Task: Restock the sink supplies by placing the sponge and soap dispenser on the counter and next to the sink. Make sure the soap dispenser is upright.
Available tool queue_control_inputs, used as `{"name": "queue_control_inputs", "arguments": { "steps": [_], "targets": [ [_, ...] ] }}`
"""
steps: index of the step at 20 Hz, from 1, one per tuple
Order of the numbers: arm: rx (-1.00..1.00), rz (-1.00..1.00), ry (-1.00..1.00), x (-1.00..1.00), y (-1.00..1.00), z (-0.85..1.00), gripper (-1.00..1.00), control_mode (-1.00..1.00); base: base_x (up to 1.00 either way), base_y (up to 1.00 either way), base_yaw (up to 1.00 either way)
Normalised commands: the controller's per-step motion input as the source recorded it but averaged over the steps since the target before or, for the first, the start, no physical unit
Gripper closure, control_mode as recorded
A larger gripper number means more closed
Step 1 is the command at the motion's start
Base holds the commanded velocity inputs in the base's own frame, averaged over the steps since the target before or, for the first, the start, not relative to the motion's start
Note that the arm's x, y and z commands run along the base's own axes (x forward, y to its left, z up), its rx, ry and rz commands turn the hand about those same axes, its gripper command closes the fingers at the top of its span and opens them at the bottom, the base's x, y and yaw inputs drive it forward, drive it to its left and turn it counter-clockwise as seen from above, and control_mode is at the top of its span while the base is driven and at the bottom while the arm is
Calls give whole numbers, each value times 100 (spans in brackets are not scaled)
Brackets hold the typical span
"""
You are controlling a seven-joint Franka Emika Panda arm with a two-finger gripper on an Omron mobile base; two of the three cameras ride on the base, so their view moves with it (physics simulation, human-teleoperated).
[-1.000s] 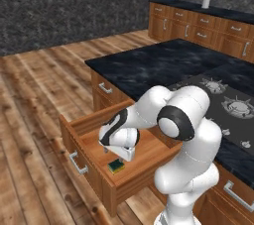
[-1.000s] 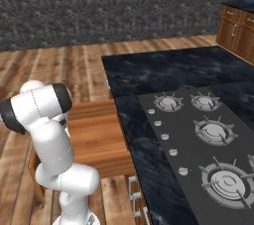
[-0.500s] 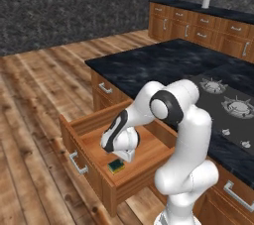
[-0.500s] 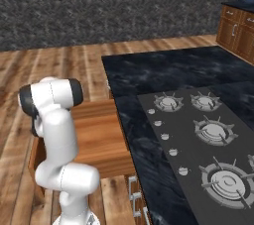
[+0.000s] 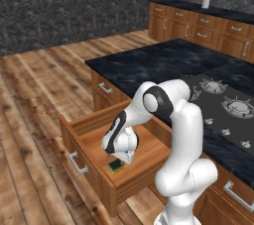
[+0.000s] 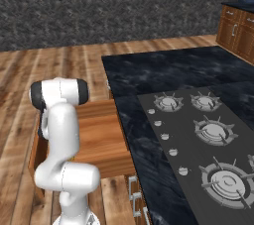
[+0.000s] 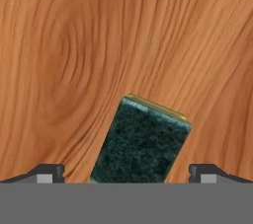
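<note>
My hand (image 5: 120,156) hangs inside the open wooden drawer (image 5: 89,140), right above the sponge (image 5: 116,166) lying green side up on the drawer floor.

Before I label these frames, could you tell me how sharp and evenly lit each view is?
Left base view: soft, flat light, the sponge small under the gripper. Right base view: blurry stone texture, no glare. Hand view: sponge crisp, drawer floor evenly lit.

The open wooden drawer (image 5: 149,140) carries the sponge (image 7: 141,141), lying flat on its floor, green side up.
</note>
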Motion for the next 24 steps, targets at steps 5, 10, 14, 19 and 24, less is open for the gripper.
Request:
{"name": "queue_control_inputs", "arguments": {
  "steps": [5,10,14,19,24],
  "targets": [
    [0,-5,2,-3,-8,-8,-100,-100,0,0,0],
    [0,-5,0,0,-19,0,-100,-100,0,0,0],
    [0,-4,0,0,-1,-12,-100,-100,0,0,0],
    [0,-4,0,-3,0,-21,-100,-100,0,0,0],
    [0,-6,0,-10,0,-18,-100,-100,0,0,0]
  ]
}}
